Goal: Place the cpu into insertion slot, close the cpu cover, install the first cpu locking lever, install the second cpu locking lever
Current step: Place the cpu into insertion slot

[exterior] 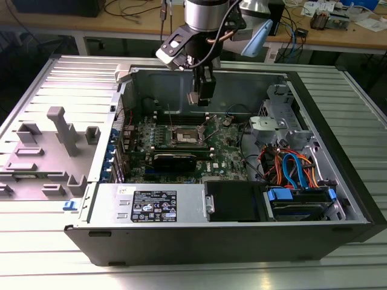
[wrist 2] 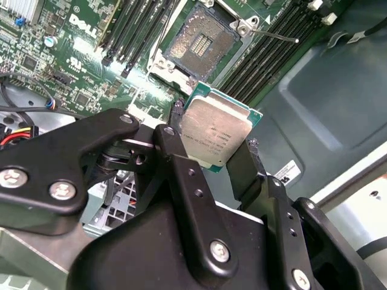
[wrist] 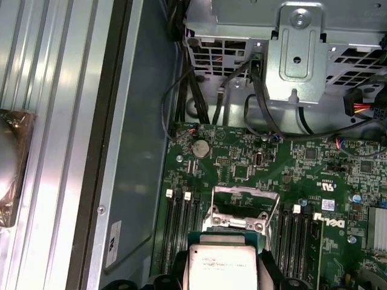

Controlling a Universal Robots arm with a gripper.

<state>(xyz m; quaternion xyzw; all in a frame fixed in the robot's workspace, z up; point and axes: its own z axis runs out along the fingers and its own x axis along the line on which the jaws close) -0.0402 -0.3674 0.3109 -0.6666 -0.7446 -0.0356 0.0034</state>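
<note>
Gripper [wrist 2: 213, 128] was part open, holding the chip [wrist 2: 219, 134]. The fingers [wrist 2: 181, 163] pinched two opposite edges and the shiny top faced the second wrist view. In the exterior view it hung over the open computer case [exterior: 181, 244], above the board. The socket [wrist 2: 202, 45] lay bare below and just beyond the fingertips, apart from the chip, contacts exposed. Memory slots [wrist 2: 266, 54] ran right beside the socket.

Risks, as a judgement:
- The edge-only grip could let the chip slip or twist.
- A skewed or rotated set-down would bend the socket contacts.
- A finger could clip the socket frame or the slots on the way down.
</note>
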